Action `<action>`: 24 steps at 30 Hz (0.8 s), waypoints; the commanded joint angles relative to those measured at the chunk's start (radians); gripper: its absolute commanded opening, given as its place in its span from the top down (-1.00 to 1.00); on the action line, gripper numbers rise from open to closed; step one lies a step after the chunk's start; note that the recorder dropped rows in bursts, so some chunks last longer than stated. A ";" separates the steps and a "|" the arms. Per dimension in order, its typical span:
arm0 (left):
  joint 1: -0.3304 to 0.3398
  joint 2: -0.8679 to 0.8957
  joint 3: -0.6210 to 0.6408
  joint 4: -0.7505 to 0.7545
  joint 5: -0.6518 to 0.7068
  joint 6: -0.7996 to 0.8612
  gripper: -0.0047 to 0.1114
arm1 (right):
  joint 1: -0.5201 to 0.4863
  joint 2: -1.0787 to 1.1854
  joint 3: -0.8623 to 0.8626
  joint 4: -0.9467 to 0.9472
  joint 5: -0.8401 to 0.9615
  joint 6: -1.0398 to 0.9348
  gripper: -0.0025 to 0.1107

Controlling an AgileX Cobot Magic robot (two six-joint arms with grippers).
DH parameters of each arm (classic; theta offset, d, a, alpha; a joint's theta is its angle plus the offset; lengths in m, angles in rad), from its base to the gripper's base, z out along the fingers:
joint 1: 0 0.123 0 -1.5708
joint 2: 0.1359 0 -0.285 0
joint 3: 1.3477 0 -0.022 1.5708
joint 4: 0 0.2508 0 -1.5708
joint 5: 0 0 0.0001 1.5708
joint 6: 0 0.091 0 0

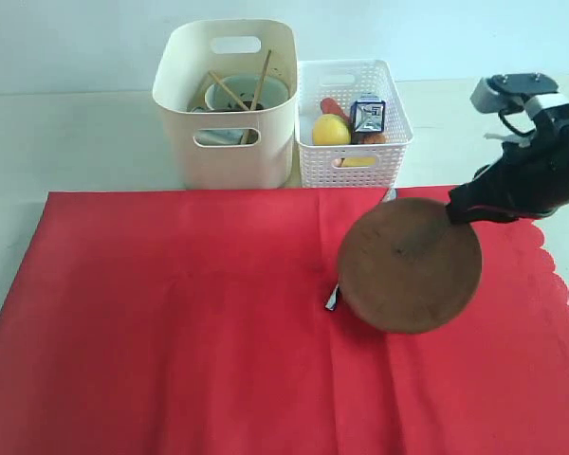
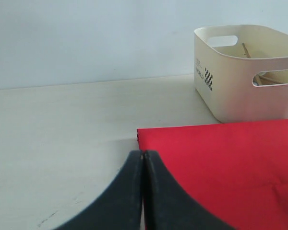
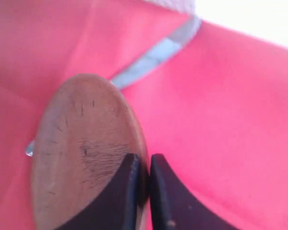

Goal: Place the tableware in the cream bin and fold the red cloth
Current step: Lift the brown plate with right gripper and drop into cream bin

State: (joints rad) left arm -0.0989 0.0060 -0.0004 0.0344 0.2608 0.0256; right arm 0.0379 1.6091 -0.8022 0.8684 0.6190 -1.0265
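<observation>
The round reddish-brown plate (image 1: 410, 265) sits right of centre in the exterior view, tipped up on a slant over the red cloth (image 1: 171, 322). My right gripper (image 3: 144, 159) pinches it by the rim at the plate's upper right, one black finger on each face. Whether the low edge touches the cloth I cannot tell. The silver table knife (image 1: 333, 300) lies on the cloth behind the plate, with only its two ends showing (one at the plate's lower left, one past its top edge). The cloth covers the lower two thirds of that frame, flat, with its scalloped edge at the right.

At the cloth's far edge, upper middle of the frame, stands the cream bin (image 1: 185, 118), with wooden chopsticks (image 1: 263, 78) leaning inside it over something pale. Touching its right side is the white perforated basket (image 1: 356, 169), which holds a lemon (image 1: 330, 130) and a small carton (image 1: 367, 115).

My left gripper (image 2: 143, 156) is pressed together and holds nothing. It is held out of the exterior view, well back from a corner of the cloth and pointing almost level toward it
</observation>
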 commanded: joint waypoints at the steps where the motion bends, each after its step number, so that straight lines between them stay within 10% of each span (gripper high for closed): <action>1: -0.004 -0.006 0.000 0.005 -0.004 -0.005 0.88 | -0.004 -0.049 -0.002 0.143 0.063 -0.138 0.96; 24: -0.004 -0.006 0.000 0.005 -0.004 -0.005 0.88 | 0.008 0.155 -0.370 0.676 0.183 -0.317 0.96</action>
State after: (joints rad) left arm -0.0989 0.0060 -0.0004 0.0344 0.2608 0.0256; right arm 0.0379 1.7049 -1.1026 1.4583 0.7806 -1.3288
